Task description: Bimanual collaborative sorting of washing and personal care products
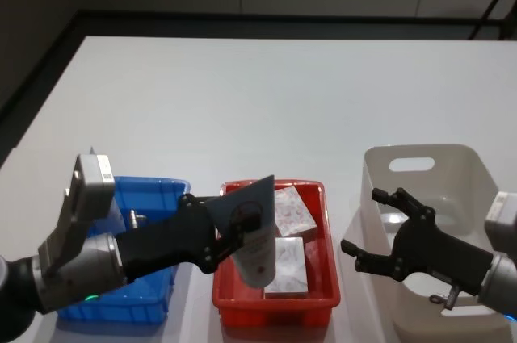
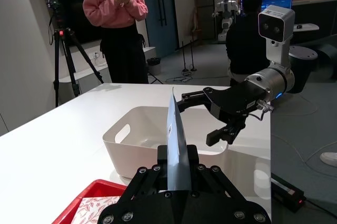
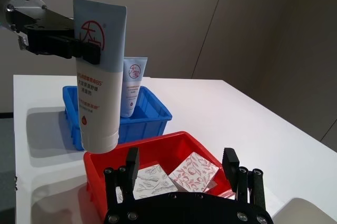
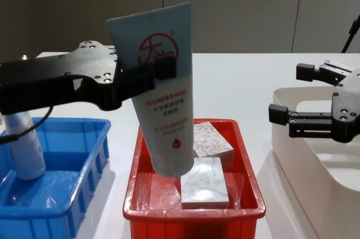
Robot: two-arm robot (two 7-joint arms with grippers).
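The left gripper, fingers clamped on the upper end of the pale-blue tube, is holding it near-upright, cap down, over the red bin, while the right gripper, fingers spread wide, is hovering to its right above the white bin.

Squeeze tube, shown in smooth, satin plastic; red bin and blue bin, moulded in glossy plastic; desk, finished in smooth matt white.
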